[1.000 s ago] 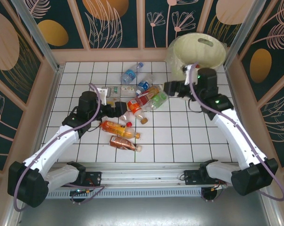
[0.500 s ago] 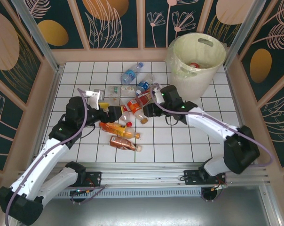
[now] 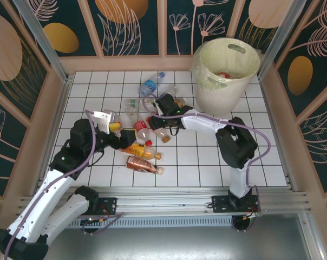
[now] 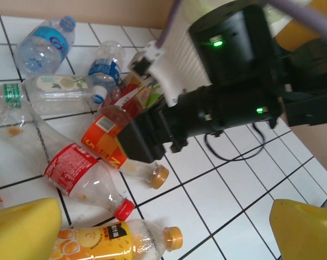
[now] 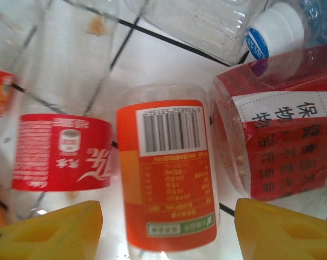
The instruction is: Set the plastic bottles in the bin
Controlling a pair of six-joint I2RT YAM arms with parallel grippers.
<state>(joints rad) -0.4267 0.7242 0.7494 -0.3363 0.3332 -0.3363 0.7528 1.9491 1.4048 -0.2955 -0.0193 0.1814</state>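
Several plastic bottles (image 3: 152,116) lie in a heap on the white tiles. My right gripper (image 3: 154,120) is down in the heap, its yellow fingers either side of an orange-labelled bottle (image 5: 166,179), with a thin gap at each side; the right gripper (image 5: 166,216) is open. A red-labelled bottle (image 5: 63,154) lies to its left. My left gripper (image 4: 166,222) hangs wide open above an orange juice bottle (image 4: 104,244), holding nothing; it is seen at left gripper (image 3: 123,136). The cream bin (image 3: 217,92) stands at the far right with a red-capped bottle (image 3: 223,75) inside.
Two blue-labelled clear bottles (image 3: 148,86) lie at the far side of the heap, and a reddish bottle (image 3: 142,165) lies nearest the front. The right arm (image 3: 207,122) stretches low across the tiles. Wooden walls (image 3: 60,92) ring the floor.
The right arm swung from the bin down and left into the bottle heap, and its jaws narrowed around the orange-labelled bottle. The left arm drew back towards the left, still wide open.
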